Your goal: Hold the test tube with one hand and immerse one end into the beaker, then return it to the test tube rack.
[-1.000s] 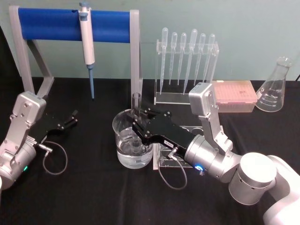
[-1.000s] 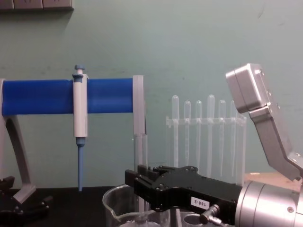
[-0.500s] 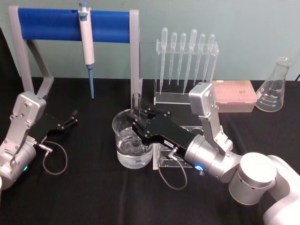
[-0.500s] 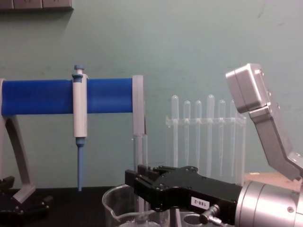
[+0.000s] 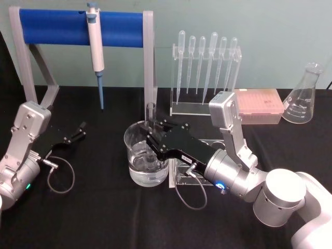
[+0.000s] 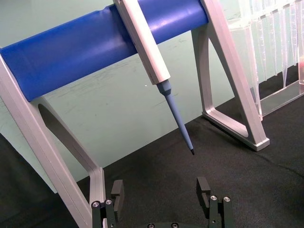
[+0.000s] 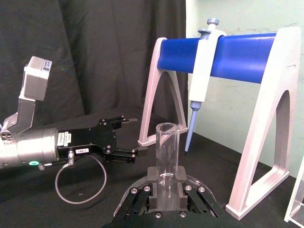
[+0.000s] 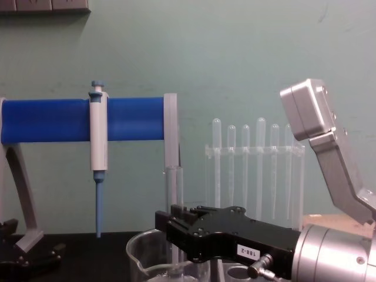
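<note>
The test tube stands upright with its lower end in the water of the beaker, at the table's middle. My right gripper is shut on the tube's middle, reaching over the beaker's rim from the right. In the right wrist view the test tube rises between the two black fingers, open rim up. The chest view has the test tube above the gripper and the beaker at the lower edge. My left gripper rests open at the table's left, nothing between its fingers.
A blue-barred stand with a hanging pipette rises behind the beaker. A rack of plastic pipettes, a pink tip box and a conical flask line the back right. A clear rack sits under my right gripper.
</note>
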